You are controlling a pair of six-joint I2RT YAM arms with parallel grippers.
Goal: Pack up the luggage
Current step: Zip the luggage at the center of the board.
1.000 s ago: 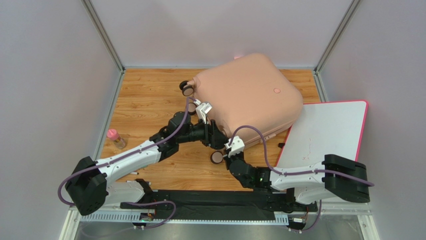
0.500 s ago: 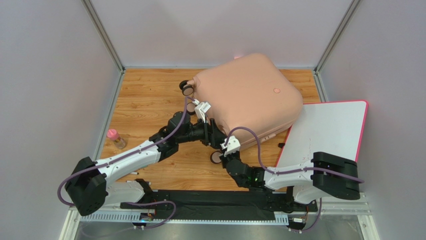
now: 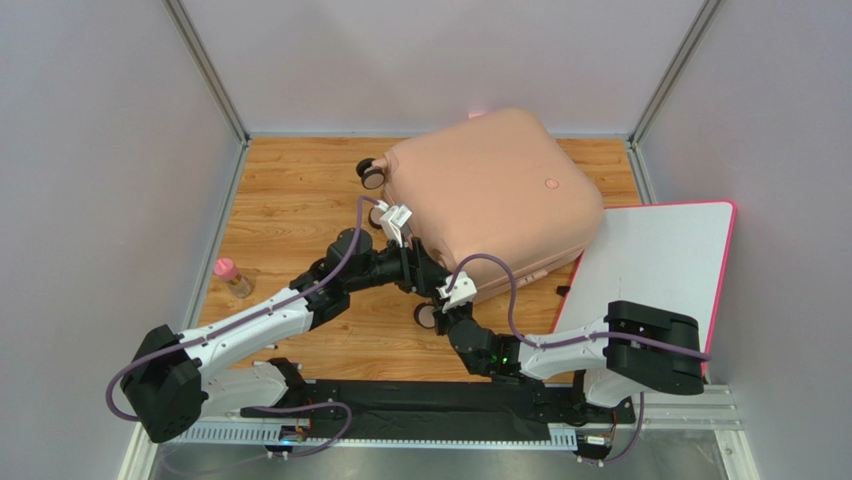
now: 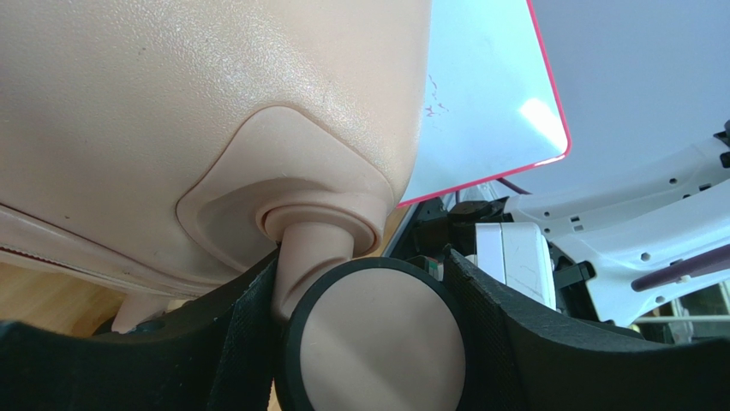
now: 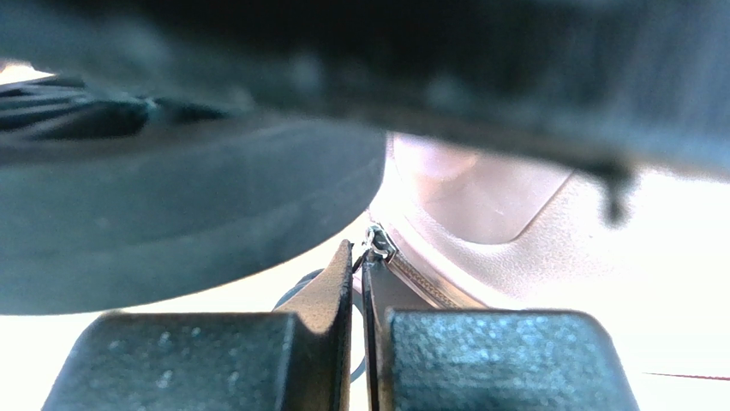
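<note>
At 9 o'clock on the table (image 3: 290,210) a small pink-capped bottle (image 3: 231,275) was left where it had been a second earlier, not yet packed. The left pincer (image 4: 364,274) was kept grasping a caster wheel (image 4: 377,347) at the near-left corner of the luggage (image 3: 500,190), the wheel being held between its pads. The luggage itself, closed and lying flat from the middle of the table toward 1 o'clock, was seen to have been nudged slightly, its far wheel shifted a little toward 11 o'clock. The right pincer (image 5: 358,257) was held clenched on the zipper pull (image 5: 378,242), and the whole right arm was found to have been drawn toward 9 o'clock along the near seam. The white board (image 3: 650,260) at 3 o'clock was left unmoved. From this it was judged that the zipper was being run toward the braced corner, so the closing of the shell could be taken as under way, though how much seam remained open could not be told.
</note>
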